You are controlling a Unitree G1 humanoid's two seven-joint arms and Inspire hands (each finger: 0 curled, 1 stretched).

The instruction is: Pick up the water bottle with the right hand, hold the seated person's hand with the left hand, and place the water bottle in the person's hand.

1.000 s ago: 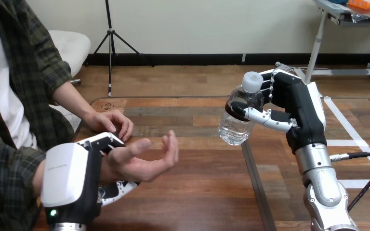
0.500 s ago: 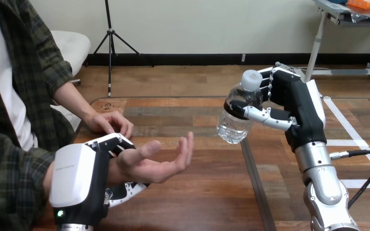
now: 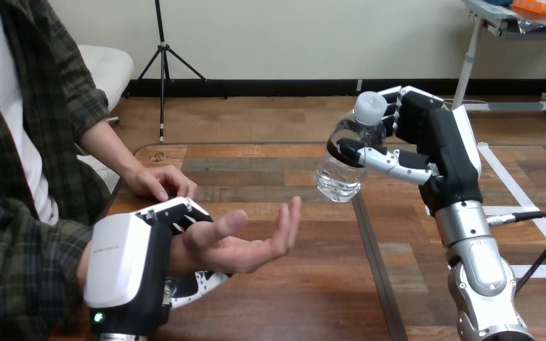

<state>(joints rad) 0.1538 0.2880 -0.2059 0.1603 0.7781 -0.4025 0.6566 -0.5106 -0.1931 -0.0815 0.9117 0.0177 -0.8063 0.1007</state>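
**Head view: bottle lifted, handover not yet made**

Right hand [image 3: 416,145] is wrapped round the water bottle [image 3: 343,165], which is tilted in the air above the table [image 3: 313,291], right of the person's hand [image 3: 245,243] and apart from it. Left hand [image 3: 131,259] is curled round that wrist, palm up and open. Next, likely: bring the bottle left and down into the palm, then release. The bottle is clear and capped; water level unreadable.

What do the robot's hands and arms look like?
The left hand and right hand are black with white shells and black-and-white jointed fingers. The right forearm is silver, with a black cable plugged in. A green light glows below the left hand's shell.
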